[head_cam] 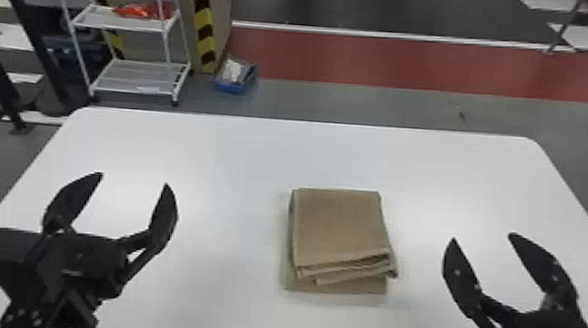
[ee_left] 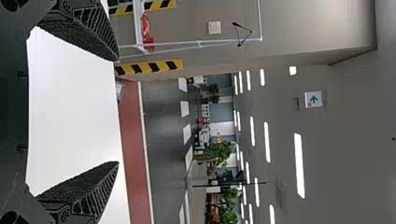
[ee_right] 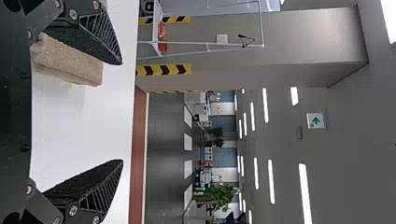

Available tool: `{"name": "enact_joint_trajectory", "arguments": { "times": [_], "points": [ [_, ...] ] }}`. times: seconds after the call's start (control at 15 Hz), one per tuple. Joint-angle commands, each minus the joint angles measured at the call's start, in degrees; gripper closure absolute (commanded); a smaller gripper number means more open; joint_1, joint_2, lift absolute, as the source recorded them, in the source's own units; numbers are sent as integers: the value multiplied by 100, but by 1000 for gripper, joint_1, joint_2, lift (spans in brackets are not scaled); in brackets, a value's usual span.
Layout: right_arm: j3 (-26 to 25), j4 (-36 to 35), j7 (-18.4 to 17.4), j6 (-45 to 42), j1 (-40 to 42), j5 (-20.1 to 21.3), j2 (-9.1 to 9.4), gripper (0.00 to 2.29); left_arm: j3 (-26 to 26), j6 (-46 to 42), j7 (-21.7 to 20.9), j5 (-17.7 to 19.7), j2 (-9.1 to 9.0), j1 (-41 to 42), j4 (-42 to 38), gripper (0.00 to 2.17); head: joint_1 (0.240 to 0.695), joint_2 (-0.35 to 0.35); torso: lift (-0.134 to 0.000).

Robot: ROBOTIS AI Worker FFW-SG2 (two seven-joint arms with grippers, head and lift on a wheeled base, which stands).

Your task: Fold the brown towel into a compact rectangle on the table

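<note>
Above the table (head_cam: 239, 146), left claw (head_cam: 133, 180) gapes wide, empty; right claw (head_cam: 482, 237) likewise.

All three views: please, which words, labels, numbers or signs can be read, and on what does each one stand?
No word or number can be read.
Brown towel: no lettering visible.
White sign plate, high in the room: a green symbol, no readable word.
Left gripper and right gripper: small pale marks, too small to read.

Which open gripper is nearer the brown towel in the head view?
The right gripper: the gap between it and the towel is much narrower than the left gripper's.
</note>
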Motion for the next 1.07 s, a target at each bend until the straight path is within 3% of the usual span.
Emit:
{"name": "enact_joint_trajectory", "arguments": {
  "times": [0.0,0.27,1.0],
  "points": [
    [38,-280,-148,-41,431,0,-7,188,69,-590,-2,138,155,518,-162,103,695,32,-123],
    [144,-473,-430,-23,800,9,-7,188,289,-1381,-2,235,172,1160,-277,103,695,41,-123],
    [152,-755,-526,-410,1301,-35,-59,184,245,-1345,-10,147,137,1327,-400,103,695,39,-123]
  ]
}}
